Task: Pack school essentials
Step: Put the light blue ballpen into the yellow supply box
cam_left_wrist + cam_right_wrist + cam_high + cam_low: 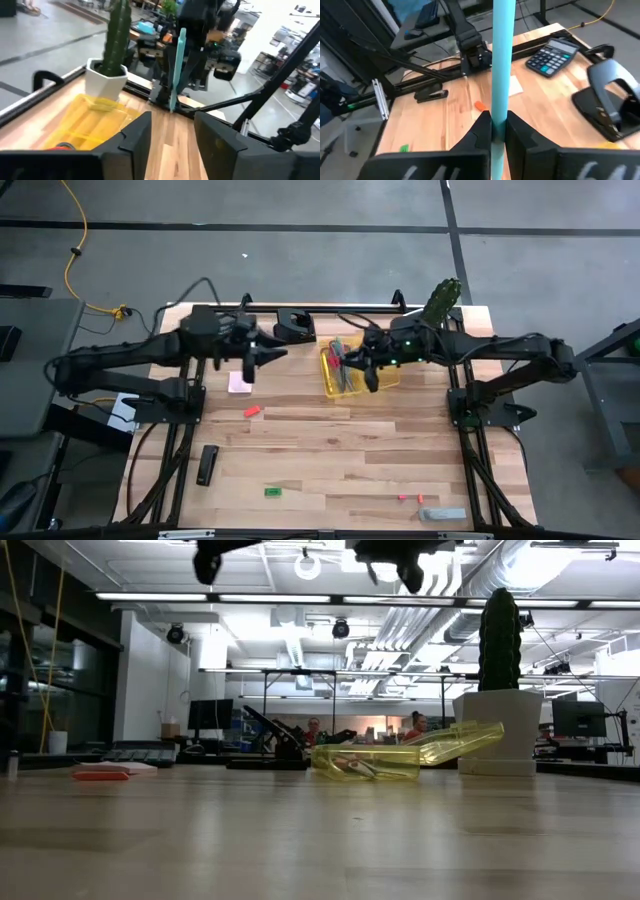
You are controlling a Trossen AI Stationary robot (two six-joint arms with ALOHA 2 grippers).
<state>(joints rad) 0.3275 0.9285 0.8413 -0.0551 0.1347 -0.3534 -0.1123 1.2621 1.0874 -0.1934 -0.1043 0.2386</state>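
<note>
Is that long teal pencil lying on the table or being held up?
Held up. The right tool is shut on the teal pencil, which stands on end between its fingers, above the yellow case.

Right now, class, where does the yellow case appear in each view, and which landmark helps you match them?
High view: case at the table's centre back, left of the cactus.
Low view: case at centre, lying left of the cactus.
Left wrist view: case lower left, before the cactus.
Right wrist view: at most a yellow sliver at the lower right edge.
Landmark: the cactus, absent only from the right wrist view.
</note>
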